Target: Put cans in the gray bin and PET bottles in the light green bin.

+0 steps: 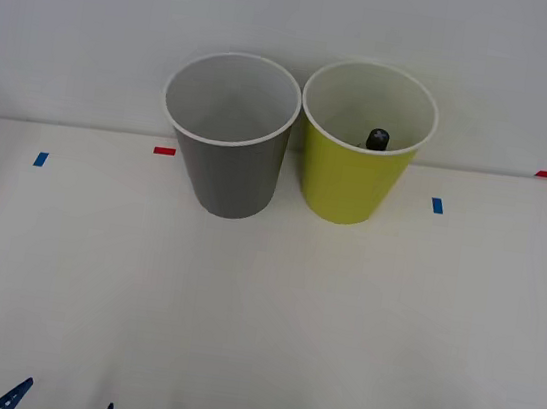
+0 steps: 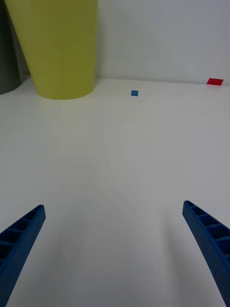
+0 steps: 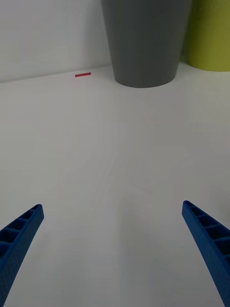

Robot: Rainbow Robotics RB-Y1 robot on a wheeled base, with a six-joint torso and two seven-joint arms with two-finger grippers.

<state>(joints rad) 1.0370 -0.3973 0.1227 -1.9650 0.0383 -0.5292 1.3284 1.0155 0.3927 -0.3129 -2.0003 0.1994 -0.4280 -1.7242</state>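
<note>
Front view: one gray bin [image 1: 228, 148], one light green bin [image 1: 361, 156] holding one bottle [image 1: 377, 138]; table [image 1: 258, 324] with tape marks [image 1: 165, 151]. Left gripper [image 3: 112, 249] and right gripper [image 2: 112, 249]: fingers spread, holding nothing.

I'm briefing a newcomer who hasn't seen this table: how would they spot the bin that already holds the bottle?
On the white table, two tapered bins stand side by side at the far edge. It's the light green bin, on the robot's right of the gray bin; a black bottle cap shows inside.
</note>
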